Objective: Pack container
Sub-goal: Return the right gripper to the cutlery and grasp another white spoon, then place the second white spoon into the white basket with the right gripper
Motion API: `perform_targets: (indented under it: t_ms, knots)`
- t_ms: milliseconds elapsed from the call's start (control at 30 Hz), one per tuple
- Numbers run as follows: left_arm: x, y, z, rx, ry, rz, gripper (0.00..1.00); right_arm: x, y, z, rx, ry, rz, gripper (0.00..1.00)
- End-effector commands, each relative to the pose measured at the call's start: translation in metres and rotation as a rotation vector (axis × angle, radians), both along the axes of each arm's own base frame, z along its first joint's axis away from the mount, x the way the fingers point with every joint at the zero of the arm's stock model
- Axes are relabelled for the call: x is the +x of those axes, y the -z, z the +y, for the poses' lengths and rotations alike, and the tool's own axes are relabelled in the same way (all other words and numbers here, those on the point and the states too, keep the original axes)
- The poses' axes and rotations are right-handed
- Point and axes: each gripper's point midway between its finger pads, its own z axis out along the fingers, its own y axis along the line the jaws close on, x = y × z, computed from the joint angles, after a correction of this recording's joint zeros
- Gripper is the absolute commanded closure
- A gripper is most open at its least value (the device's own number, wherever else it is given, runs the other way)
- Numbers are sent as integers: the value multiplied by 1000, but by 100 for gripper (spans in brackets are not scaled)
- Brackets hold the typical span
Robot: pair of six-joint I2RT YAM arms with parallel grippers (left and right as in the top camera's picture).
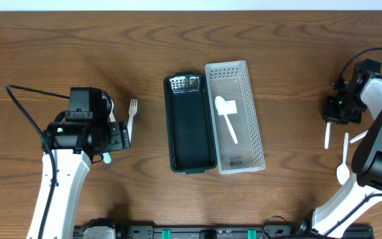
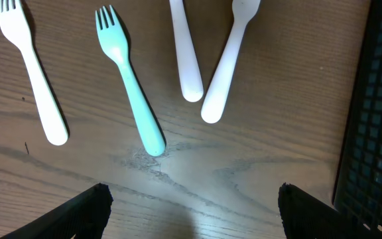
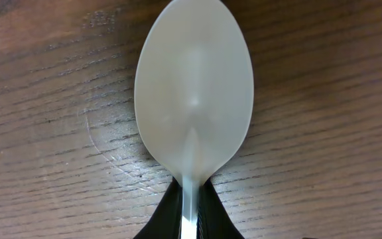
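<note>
- Two trays lie side by side at frame centre: the black tray (image 1: 190, 133) touches the white container (image 1: 227, 70), with open bench (image 1: 297, 53) on both outer sides.
- The container is perforated and holds one white spoon (image 1: 226, 116).
- Your left gripper (image 2: 192, 199) gapes wide and empty above a teal fork (image 2: 130, 79).
- Your right gripper (image 3: 190, 199), at far right, pinches the held spoon (image 3: 194, 93).

wood-grain table (image 1: 178, 40), dark, satin sheen, fine scuffs. spoon (image 3: 194, 86): smooth white plastic, slightly translucent, soft gloss. mint fork (image 2: 130, 83) and white fork (image 2: 32, 73): smooth plastic, near matt. black tray (image 1: 190, 133) and white basket (image 1: 256, 126): perforated plastic, matt.
</note>
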Motion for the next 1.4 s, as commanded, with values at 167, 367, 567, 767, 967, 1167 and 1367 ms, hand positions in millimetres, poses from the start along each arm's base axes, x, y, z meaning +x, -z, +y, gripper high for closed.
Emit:
perform_targets:
  t_ms: [167, 367, 567, 767, 967, 1167, 1367]
  knots:
    - [4, -6, 2, 1, -8, -18, 17, 28, -47, 36, 84, -13, -116, 99]
    - [5, -6, 2, 1, -8, -22, 17, 58, -152, 106, 56, -135, -375, 99]
    - [7, -6, 2, 1, -9, -29, 17, 53, -212, 214, 132, -289, -549, 99]
    - [8, -7, 2, 1, -9, -37, 17, 37, -186, 289, 190, -382, -468, 99]
    - [8, -7, 2, 1, -9, -36, 16, 29, -120, 320, 146, -433, -301, 99]
    - [8, -7, 2, 1, -9, -37, 16, 14, -75, 323, 116, -459, -158, 99]
    - [9, -7, 2, 1, -8, -37, 16, 22, -93, 313, 62, -464, -208, 64]
